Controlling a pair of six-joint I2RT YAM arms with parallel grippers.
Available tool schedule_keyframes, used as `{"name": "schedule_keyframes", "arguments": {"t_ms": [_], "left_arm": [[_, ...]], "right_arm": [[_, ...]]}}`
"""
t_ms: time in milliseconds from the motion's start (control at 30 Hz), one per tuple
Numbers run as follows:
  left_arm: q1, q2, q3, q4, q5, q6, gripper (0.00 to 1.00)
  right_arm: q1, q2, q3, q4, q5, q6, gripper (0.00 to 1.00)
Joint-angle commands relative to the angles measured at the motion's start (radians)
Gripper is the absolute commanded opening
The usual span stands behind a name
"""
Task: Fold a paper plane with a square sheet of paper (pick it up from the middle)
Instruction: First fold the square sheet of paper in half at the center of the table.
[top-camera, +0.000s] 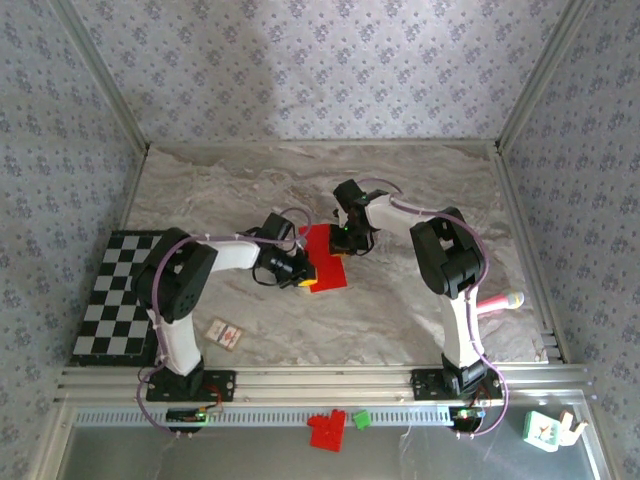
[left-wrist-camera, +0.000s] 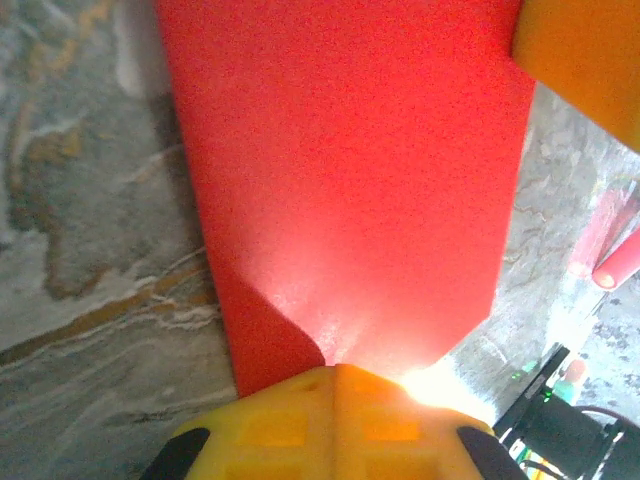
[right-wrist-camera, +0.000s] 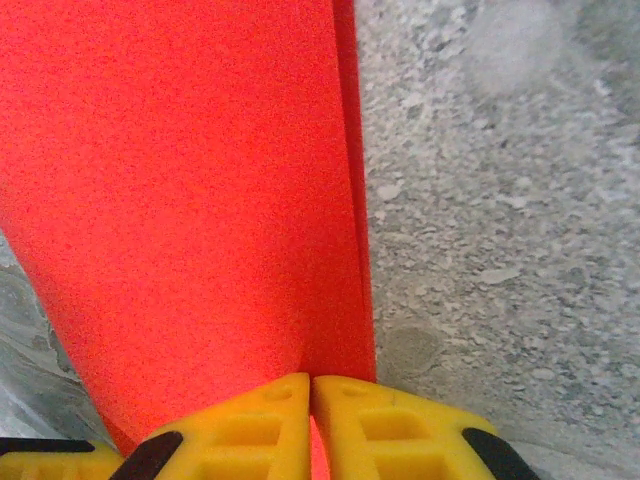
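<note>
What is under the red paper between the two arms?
The marbled table shows around the red paper; whatever sits directly beneath the sheet is covered and cannot be seen.

red paper cropped at top edge, card print perhaps illegible

A red square sheet of paper is seen near the middle of the marbled desk. The left jaws are placed against its left edge and the right jaws against its right edge, so the sheet is met from two sides. A checkerboard is laid at the desk's left edge, and a small white card is seen near the left arm's base. A pink stick is found just beside the right arm. Below the rail, a red brick block, a small green block and a white-and-green toy are set.
</note>
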Motion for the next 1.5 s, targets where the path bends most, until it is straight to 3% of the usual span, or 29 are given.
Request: {"name": "schedule_keyframes", "arguments": {"t_ms": [0, 133, 333, 467, 600, 833, 1133, 1467], "left_arm": [[-0.006, 0.001, -0.088, -0.041, -0.083, 0.072, 0.06], [-0.004, -0.038, -0.137, -0.1, -0.136, 0.116, 0.06], [-0.003, -0.167, -0.092, -0.196, -0.126, 0.155, 0.06], [-0.006, -0.211, -0.029, -0.15, -0.105, 0.106, 0.06], [-0.022, -0.153, 0.007, -0.046, -0.073, 0.036, 0.06], [-0.057, -0.027, 0.086, -0.105, -0.086, 0.091, 0.06], [-0.095, -0.037, -0.055, -0.116, -0.158, 0.12, 0.06], [-0.092, -0.195, -0.164, -0.178, -0.182, 0.132, 0.07]], "right_arm": [[-0.022, 0.189, -0.12, -0.086, 0.232, 0.015, 0.12], [-0.02, 0.191, -0.129, -0.082, 0.232, 0.019, 0.12], [-0.021, 0.187, -0.136, -0.078, 0.236, 0.023, 0.12], [-0.02, 0.187, -0.136, -0.073, 0.236, 0.027, 0.12], [-0.02, 0.187, -0.136, -0.072, 0.234, 0.032, 0.12], [-0.022, 0.188, -0.139, -0.071, 0.232, 0.028, 0.12], [-0.022, 0.193, -0.137, -0.066, 0.238, 0.028, 0.12], [-0.025, 0.192, -0.137, -0.064, 0.238, 0.029, 0.12]]}}
